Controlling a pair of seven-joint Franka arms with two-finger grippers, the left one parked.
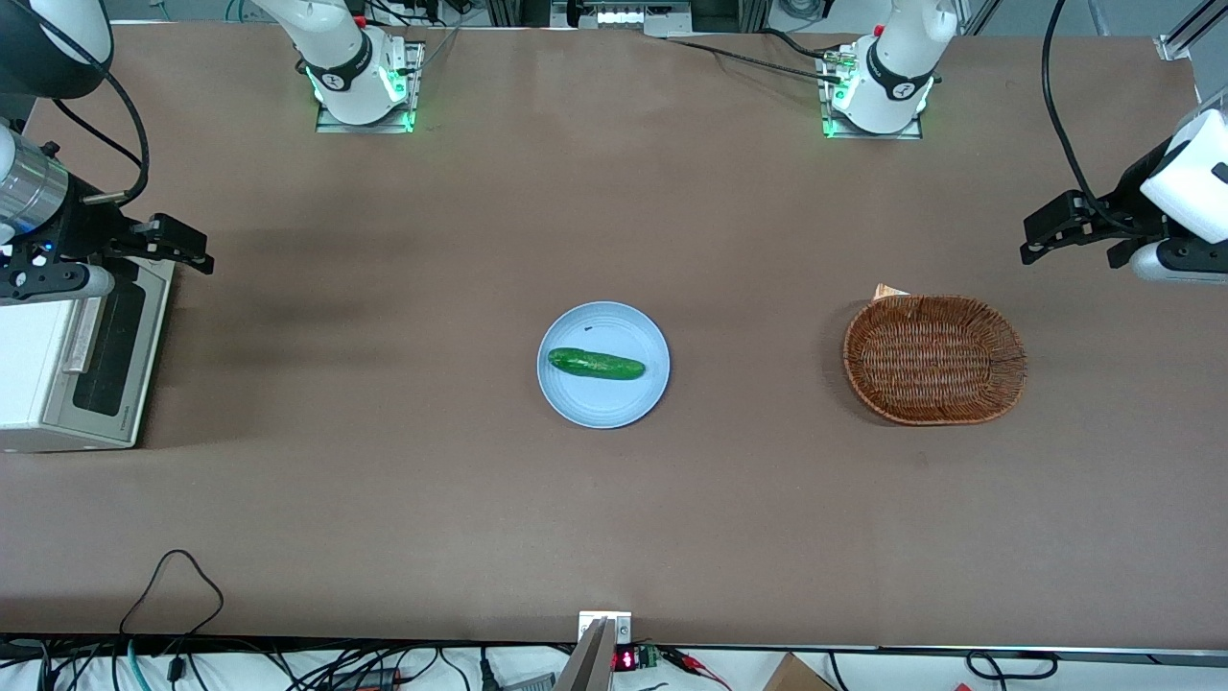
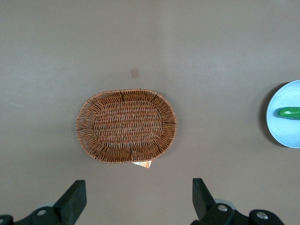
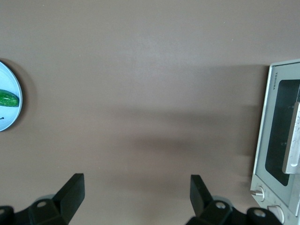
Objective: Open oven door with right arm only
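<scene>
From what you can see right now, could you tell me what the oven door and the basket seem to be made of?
Oven door: off-white painted metal frame, dark glossy glass window, brushed silver bar handle, apparently metal. Basket: woven brown wicker, visibly ribbed. The open claw hovers above the oven.

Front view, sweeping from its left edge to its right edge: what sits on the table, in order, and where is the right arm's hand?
Oven door, closed, with the open hand above the oven → blue plate holding the cucumber → wicker basket.
</scene>
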